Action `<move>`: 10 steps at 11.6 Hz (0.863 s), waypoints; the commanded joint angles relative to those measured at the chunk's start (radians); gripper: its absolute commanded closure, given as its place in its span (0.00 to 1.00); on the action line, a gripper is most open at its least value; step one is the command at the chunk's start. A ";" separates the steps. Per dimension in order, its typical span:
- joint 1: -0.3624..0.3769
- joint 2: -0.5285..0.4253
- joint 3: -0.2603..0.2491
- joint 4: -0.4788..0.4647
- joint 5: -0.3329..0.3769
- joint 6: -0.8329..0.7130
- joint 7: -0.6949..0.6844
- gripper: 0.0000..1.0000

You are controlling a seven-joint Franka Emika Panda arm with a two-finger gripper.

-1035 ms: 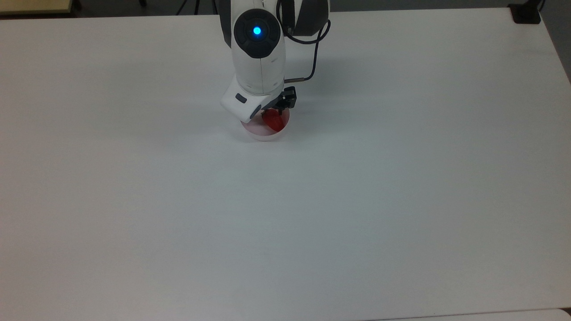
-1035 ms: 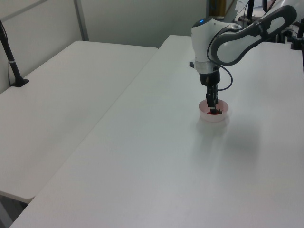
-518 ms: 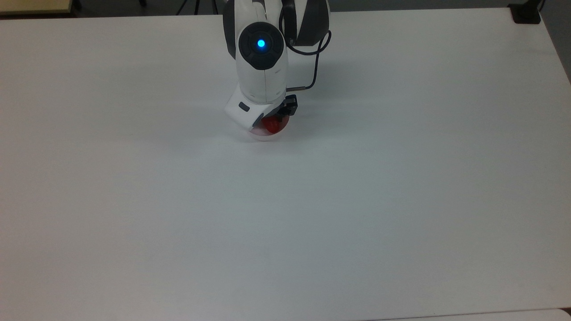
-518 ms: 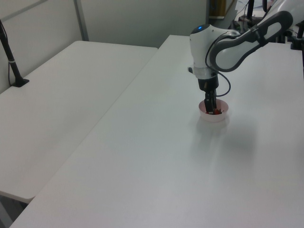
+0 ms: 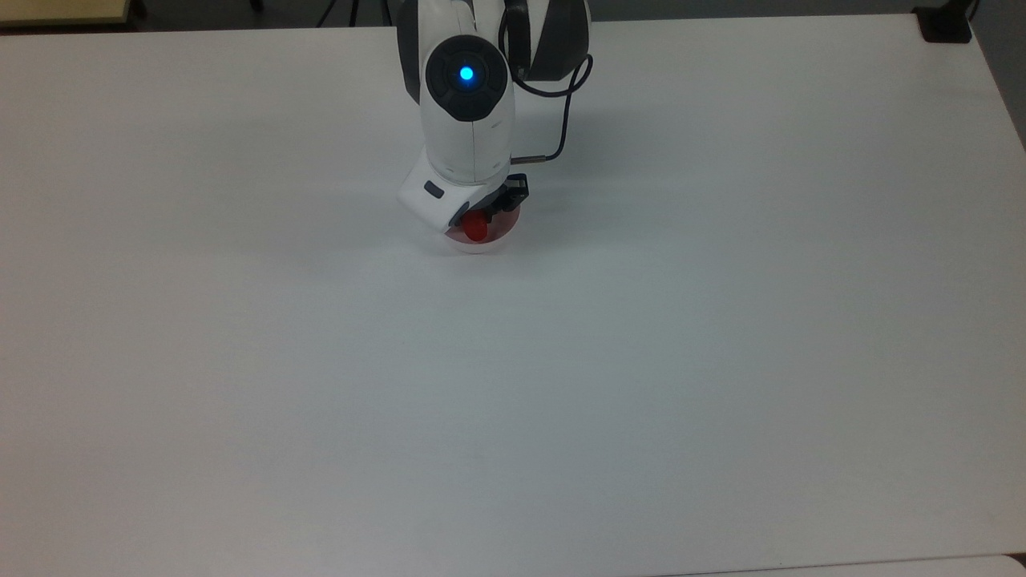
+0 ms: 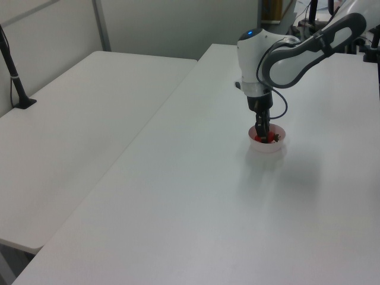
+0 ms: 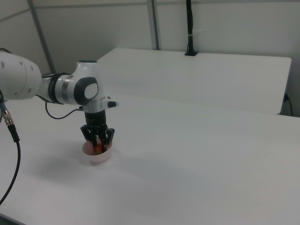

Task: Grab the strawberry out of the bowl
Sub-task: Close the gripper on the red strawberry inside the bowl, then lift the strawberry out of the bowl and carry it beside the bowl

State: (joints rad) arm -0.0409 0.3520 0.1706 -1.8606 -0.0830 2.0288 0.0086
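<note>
A wide white tabletop [image 5: 513, 401] is filling the lower frame of the top view. Just above its centre, the small round pale pink plastic bowl [image 5: 490, 243] is holding the small bright red strawberry [image 5: 476, 229]. The black two-finger gripper [image 7: 97, 140] is reaching into the bowl, fingers on either side of the fruit; whether they have closed on it cannot be told. An off-centre grip could squirt the strawberry aside or tip the light bowl.

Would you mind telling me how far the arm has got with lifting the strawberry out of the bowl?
Done: the claw is down inside the pink bowl, its fingers either side of the strawberry. In hand: the grasp itself; whether the fingers have closed on the fruit cannot be told. Left: the lift, since the strawberry is within the bowl on the table.
</note>
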 commanded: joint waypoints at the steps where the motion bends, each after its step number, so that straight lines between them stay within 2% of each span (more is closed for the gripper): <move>1: -0.004 -0.042 0.009 0.033 -0.004 -0.087 0.021 0.61; 4: -0.011 -0.057 0.007 0.130 -0.004 -0.214 0.007 0.61; 7: -0.083 -0.057 0.000 0.187 -0.018 -0.248 -0.047 0.61; 10: -0.184 -0.045 -0.002 0.187 -0.087 -0.208 -0.131 0.61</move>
State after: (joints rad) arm -0.1613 0.3002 0.1676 -1.6795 -0.1258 1.8047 -0.0551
